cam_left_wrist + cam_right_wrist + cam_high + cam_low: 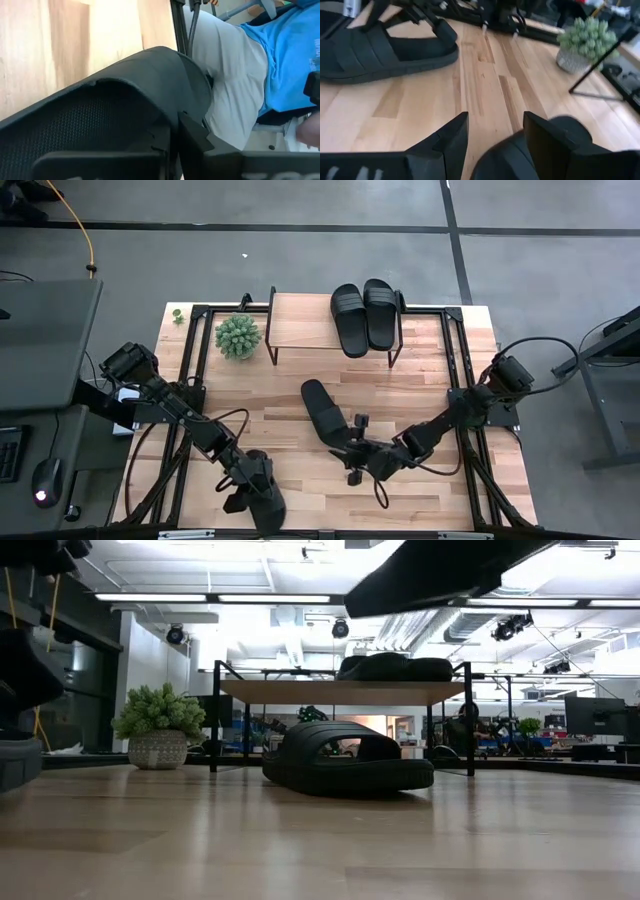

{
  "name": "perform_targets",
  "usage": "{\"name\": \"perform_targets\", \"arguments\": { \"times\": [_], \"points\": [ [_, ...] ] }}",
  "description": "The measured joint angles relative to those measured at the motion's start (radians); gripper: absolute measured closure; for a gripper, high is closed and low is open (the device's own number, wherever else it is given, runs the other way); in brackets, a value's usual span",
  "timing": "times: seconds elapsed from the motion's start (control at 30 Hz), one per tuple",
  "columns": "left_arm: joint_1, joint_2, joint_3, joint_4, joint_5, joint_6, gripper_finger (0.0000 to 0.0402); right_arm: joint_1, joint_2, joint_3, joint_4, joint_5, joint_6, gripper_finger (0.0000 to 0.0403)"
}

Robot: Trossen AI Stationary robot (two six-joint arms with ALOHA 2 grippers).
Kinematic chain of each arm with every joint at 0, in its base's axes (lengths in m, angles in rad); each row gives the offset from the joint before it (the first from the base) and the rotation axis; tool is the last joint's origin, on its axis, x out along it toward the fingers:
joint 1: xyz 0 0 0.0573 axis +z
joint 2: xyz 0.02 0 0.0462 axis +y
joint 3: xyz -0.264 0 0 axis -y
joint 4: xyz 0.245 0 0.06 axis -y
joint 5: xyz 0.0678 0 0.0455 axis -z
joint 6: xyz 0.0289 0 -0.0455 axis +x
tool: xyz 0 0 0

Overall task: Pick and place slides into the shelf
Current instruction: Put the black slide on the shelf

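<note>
The small low shelf (300,310) with a light wooden top carries two matte black rubber slides (363,315) (side by side). Before it lies a third slide (322,410), the right gripper (352,450) open at its near end. The left gripper (262,502), farther toward the table's near edge, is clamped on a fourth slide (120,115).

Bright, even overhead light; ceiling strips (250,598) glare in low view; wrist views blurred close up.
</note>
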Motion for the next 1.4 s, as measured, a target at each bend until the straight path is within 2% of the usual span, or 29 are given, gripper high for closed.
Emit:
{"name": "perform_targets", "arguments": {
  "times": [0.2, 0.43, 0.6, 0.73, 0.87, 1.07, 1.23, 1.4],
  "points": [
    [0.0, 0.0, 0.065, -0.042, -0.004, 0.065, 0.0375, 0.033, 0.0, 0.0, 0.093, 0.004, -0.122, 0.0224],
    [0.0, 0.0, 0.204, -0.241, -0.033, 0.164, 0.0396, 0.08, 0.0, 0.005, 0.137, 0.011, -0.201, 0.0224],
    [0.0, 0.0, 0.298, -0.379, -0.096, 0.234, 0.0386, 0.124, 0.035, 0.086, 0.096, 0.067, -0.289, 0.0224],
    [0.0, 0.0, 0.361, -0.478, -0.15, 0.278, 0.0371, 0.154, 0.107, 0.245, -0.001, 0.15, -0.379, 0.0224],
    [0.017, -0.001, 0.426, -0.566, -0.168, 0.336, 0.037, 0.169, 0.197, 0.429, -0.196, 0.244, -0.403, 0.0224],
    [0.1, -0.037, 0.511, -0.625, -0.159, 0.395, 0.0386, 0.18, 0.303, 0.641, -0.544, 0.401, -0.221, 0.0224],
    [0.177, -0.097, 0.525, -0.651, -0.102, 0.449, 0.0392, 0.209, 0.324, 0.725, -0.717, 0.463, -0.092, 0.0224],
    [0.258, -0.135, 0.525, -0.685, -0.08, 0.47, 0.0381, 0.236, 0.324, 0.761, -0.743, 0.528, -0.12, 0.0224]
  ]
}}
